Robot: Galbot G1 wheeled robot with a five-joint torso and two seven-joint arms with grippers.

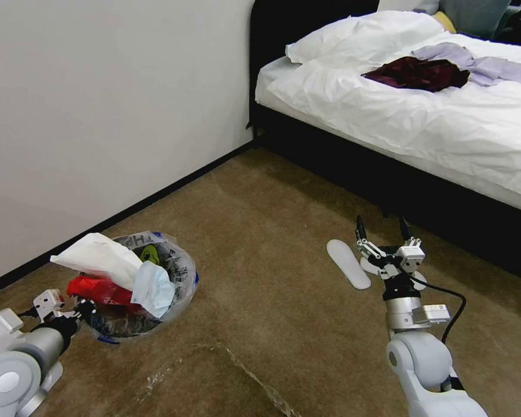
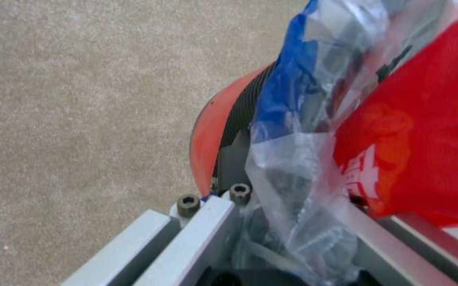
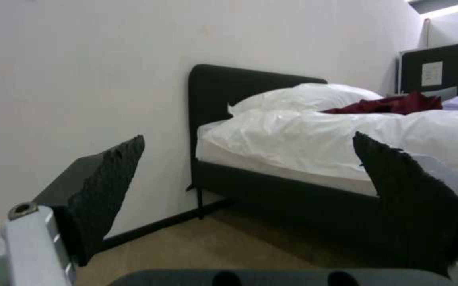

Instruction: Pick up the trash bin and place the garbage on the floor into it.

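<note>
Low at left, left tool (image 1: pixel 78 310) grips trash bin (image 1: pixel 182 289); right tool (image 1: pixel 382 229) spread.

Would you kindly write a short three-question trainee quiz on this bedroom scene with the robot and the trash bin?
1. True or false: the right gripper holds a piece of garbage.
2. Multiple choice: the left gripper is at A) the bed, B) the rim of the trash bin, C) the white slipper.
3. Fill in: the right gripper hangs open above the ____, in front of the bed.

Key
1. False: its fingers are spread with nothing between them.
2. B: the left wrist view shows its fingers closed on the bin's red rim and clear plastic bag.
3. Floor; the carpet beside the slipper.
</note>
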